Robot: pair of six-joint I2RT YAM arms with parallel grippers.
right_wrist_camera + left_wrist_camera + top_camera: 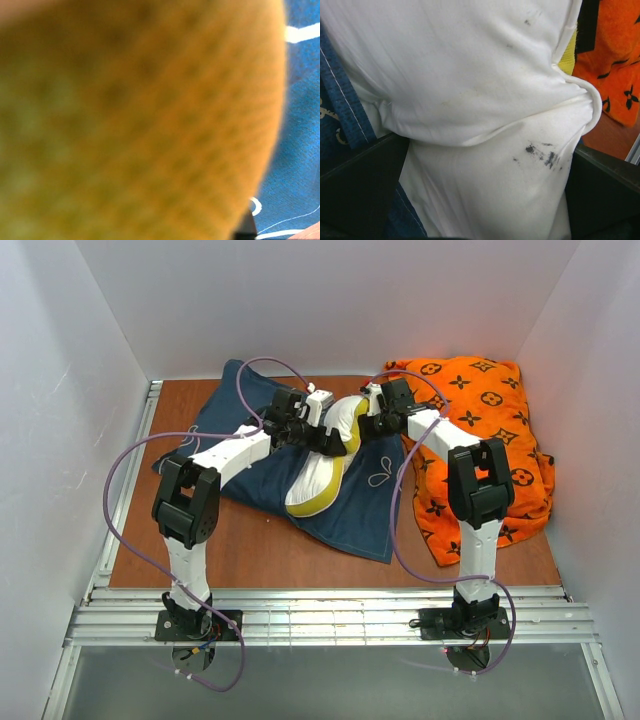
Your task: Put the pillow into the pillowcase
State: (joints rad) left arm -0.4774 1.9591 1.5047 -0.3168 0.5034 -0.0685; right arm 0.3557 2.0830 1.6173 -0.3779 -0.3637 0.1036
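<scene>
No words or numbers clear enough to read. Only dark flower and star signs printed across the orange cloth (480, 410), and white line loops, unreadable, on the blue pillowcase (370, 505).

I am seeing the pillow (470, 90) as smooth matt white cloth, creased and carrying dark smudges (lower right of the left wrist view). Its yellow band (130, 125) is showing a coarse mesh weave, though blurred. The pillowcase (300, 150) is reading as finely woven cloth. The orange cloth (480, 410) is looking soft and matt, the table (250, 550) like matt wood, and the rails (330, 615) like ribbed metal.
</scene>
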